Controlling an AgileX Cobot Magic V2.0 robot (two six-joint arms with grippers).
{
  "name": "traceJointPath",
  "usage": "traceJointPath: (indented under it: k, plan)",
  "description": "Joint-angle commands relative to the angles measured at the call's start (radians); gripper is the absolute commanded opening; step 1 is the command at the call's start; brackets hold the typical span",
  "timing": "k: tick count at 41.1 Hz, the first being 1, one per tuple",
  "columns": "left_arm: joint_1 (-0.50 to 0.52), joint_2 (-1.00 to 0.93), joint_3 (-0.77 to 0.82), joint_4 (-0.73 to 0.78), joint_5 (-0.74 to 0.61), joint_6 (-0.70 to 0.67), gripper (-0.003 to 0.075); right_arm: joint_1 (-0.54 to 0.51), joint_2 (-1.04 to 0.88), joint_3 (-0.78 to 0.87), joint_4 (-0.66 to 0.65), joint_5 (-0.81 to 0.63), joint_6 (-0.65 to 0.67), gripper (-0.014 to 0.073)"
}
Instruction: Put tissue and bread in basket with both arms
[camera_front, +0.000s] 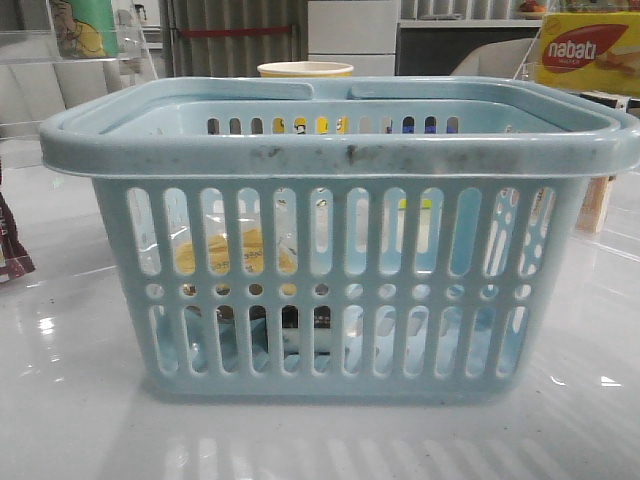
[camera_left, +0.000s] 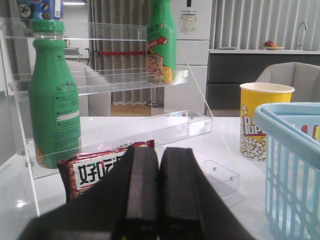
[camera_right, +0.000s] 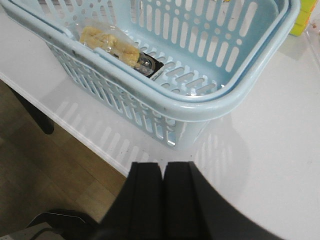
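Note:
The pale blue basket (camera_front: 340, 150) fills the front view. Inside it lies the bread (camera_front: 232, 255), golden yellow in a clear bag, seen through the slots. In the right wrist view the bread (camera_right: 111, 44) rests against the basket (camera_right: 200, 100) wall. The tissue (camera_right: 152, 65) lies beside it on the basket floor, and only its dark part and a white edge show. In the front view the tissue (camera_front: 305, 320) shows as a dark patch low behind the slots. My left gripper (camera_left: 159, 156) is shut and empty, left of the basket (camera_left: 292, 155). My right gripper (camera_right: 163, 168) is shut and empty, outside the basket's corner.
A yellow popcorn cup (camera_left: 263, 120) stands behind the basket. A red snack bag (camera_left: 92, 167), a green bottle (camera_left: 52, 100) and a clear acrylic shelf (camera_left: 130, 80) are near the left gripper. A nabati box (camera_front: 585, 50) sits far right. The table edge (camera_right: 95, 145) drops to the floor.

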Motion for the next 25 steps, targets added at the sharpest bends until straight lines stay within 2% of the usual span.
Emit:
traceJointPath:
  k: [1,25]
  plan:
    - [-0.008,-0.019,0.007,-0.008,-0.090,-0.008,0.0093,-0.002,0.001,-0.027,0.002,-0.071,-0.003,0.0038]
    - [-0.008,-0.019,0.007,-0.008,-0.090,-0.008,0.0093,-0.005,-0.015,-0.011,0.000,-0.093,-0.003,0.0038]
